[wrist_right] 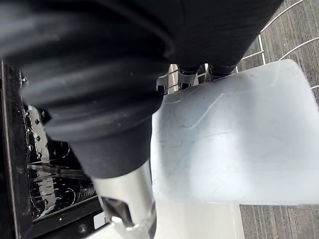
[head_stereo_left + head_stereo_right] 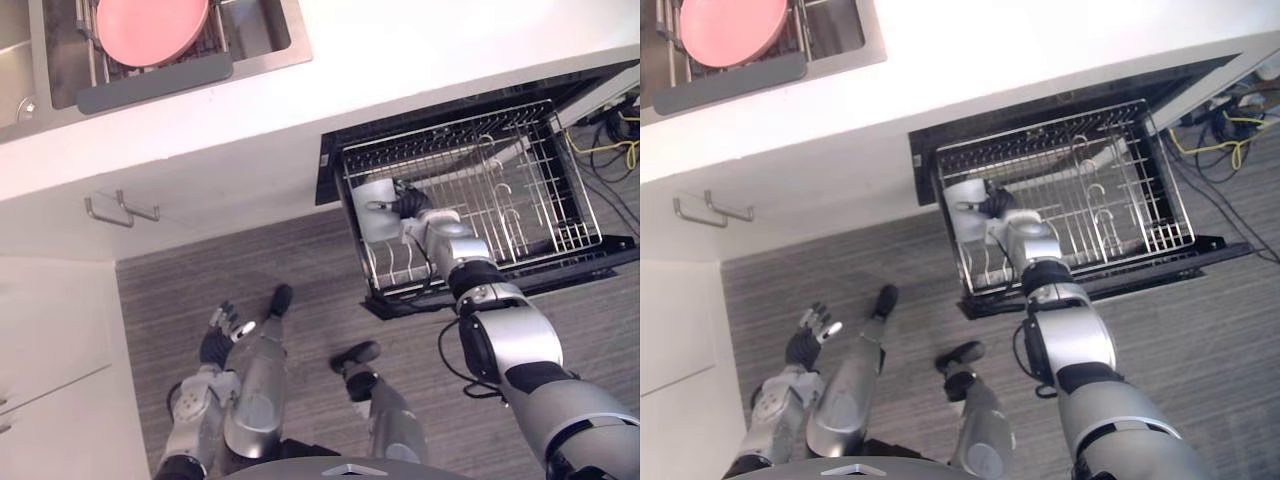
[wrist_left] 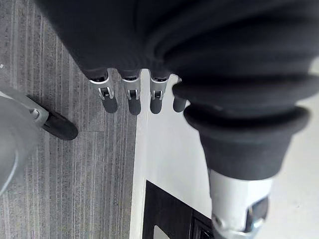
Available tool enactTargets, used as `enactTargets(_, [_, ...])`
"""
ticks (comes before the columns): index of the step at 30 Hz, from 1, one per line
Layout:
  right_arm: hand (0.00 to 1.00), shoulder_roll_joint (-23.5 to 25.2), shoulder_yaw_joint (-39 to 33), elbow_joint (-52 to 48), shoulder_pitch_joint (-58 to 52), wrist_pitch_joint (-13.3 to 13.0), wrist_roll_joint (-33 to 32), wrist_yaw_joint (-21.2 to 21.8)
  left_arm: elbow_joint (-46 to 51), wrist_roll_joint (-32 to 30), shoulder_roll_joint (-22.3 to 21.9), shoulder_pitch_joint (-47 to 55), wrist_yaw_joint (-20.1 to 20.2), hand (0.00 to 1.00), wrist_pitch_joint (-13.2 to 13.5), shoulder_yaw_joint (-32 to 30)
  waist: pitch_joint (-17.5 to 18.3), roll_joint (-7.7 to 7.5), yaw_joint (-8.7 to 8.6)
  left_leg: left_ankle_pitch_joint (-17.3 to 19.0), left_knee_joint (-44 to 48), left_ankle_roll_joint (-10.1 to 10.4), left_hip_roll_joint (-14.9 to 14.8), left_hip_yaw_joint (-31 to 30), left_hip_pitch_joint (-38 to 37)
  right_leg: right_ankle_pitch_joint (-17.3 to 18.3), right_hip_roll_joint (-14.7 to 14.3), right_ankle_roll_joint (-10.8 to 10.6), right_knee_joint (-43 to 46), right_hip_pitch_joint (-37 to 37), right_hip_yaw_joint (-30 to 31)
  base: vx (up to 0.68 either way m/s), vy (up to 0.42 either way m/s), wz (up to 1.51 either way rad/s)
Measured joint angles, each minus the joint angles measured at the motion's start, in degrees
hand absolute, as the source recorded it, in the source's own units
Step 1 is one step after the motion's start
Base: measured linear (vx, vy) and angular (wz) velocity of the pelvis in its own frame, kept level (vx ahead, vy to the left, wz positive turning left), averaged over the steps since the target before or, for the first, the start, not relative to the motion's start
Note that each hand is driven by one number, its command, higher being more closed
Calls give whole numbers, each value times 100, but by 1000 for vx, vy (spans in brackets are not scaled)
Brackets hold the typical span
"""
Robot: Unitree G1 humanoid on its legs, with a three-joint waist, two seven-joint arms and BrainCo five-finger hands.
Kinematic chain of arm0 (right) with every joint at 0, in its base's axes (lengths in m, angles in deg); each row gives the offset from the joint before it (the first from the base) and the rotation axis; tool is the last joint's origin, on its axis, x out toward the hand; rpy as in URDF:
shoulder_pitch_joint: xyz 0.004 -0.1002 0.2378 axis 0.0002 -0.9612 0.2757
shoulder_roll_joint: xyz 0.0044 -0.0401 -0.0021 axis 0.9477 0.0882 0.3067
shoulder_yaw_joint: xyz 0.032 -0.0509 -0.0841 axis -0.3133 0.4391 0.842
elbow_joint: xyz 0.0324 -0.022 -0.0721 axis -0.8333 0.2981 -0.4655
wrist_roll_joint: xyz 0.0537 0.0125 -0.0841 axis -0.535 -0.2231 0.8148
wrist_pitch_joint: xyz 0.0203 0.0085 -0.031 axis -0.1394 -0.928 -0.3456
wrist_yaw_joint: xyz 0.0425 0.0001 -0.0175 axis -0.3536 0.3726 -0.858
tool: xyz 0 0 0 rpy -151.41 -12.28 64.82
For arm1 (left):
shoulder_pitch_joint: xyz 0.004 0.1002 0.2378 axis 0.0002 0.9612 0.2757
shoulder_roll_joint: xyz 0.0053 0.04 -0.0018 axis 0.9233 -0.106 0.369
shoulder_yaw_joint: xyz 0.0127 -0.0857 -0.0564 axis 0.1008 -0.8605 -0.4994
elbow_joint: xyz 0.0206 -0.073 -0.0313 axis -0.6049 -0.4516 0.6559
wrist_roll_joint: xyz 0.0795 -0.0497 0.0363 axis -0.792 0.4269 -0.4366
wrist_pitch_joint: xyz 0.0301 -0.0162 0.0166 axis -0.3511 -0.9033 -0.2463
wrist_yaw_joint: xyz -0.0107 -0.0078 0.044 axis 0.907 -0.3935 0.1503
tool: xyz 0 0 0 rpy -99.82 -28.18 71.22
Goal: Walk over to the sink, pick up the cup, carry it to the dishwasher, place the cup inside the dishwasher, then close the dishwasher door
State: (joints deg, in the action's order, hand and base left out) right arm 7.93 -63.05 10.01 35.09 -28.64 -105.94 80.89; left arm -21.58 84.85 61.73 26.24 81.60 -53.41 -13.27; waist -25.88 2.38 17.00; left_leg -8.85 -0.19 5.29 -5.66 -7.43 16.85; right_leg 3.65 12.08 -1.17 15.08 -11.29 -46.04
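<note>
- With the translucent cup [image 2: 370,215] low inside the dishwasher rack [image 2: 520,190], the right robot hand [image 2: 408,203] is opening round it.
- The left robot hand [image 2: 222,330] hangs loose-fingered above the floor [image 2: 190,280].
- Remaining, by my judgement: releasing the cup and closing the dishwasher [image 2: 328,170].

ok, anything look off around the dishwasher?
Nothing stands out. The right hand is releasing the cup at the left end of the pulled-out rack, which looks straight, and nothing is spilled on the floor. The left hand hangs open.
</note>
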Motion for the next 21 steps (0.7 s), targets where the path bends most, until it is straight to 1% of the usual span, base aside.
enactTargets(3, [0, 59, -33, -17, -24, -17, -27, 0, -9, -46, -12, 0, -1, 0, -2, -4, 9, -34, 6, -4, 10, 7, -71, 148, -7, 49, -6, 38, 100, -94, 113, -53, -91, -16])
enactTargets(5, [0, 117, -32, -20, -48, -30, -59, 7, -40, -170, -12, -3, -9, 0, -6, -4, 8, -37, -20, -8, 13, 11, -89, 195, -18, 62, -18, 62, 139, -130, 166, -61, -82, -19])
enactTargets(8, [0, 227, -35, -29, -92, -142, -196, -1, -237, -207, -9, -34, -34, 0, -8, -12, -3, -65, -33, -2, 12, 3, -133, 325, -86, 51, -66, 103, 146, -160, 304, -59, -73, -22])
enactTargets(10, [0, 284, -35, -303, -157, -167, -218, -63, -313, -217, 8, -61, -50, 0, -8, -10, -17, -96, -120, 4, 12, -8, -181, 367, -102, 18, -143, 147, 89, -165, 354, -67, -89, -14])
enactTargets(15, [0, 262, -35, -801, -154, -262, -214, -150, -431, -231, 134, -107, -168, 0, -9, -3, -75, -256, -180, 6, 4, -10, -288, 609, -218, -108, -290, 219, -75, -172, 603, -52, -61, -26])
enactTargets(17, [0, 260, -30, -1035, -163, -280, -214, -162, -454, -264, 183, -111, -183, 0, -10, -1, -71, -277, -271, 7, 3, -11, -310, 663, -252, -170, -342, 239, -159, -150, 657, -44, -42, -26])
enactTargets(19, [0, 256, -11, -1173, -165, -295, -200, -172, -505, -309, 201, -111, -188, 0, -16, 4, -73, -297, -291, 19, 3, -29, -326, 783, -328, -225, -369, 248, -215, -136, 775, -43, -23, -28])
enactTargets(21, [0, 256, 35, -1362, -199, -295, -188, -168, -532, -332, 236, -110, -189, 0, -22, 5, -72, -299, -368, 30, 4, -40, -342, 850, -396, -281, -430, 225, -330, -63, 831, -47, -27, -21])
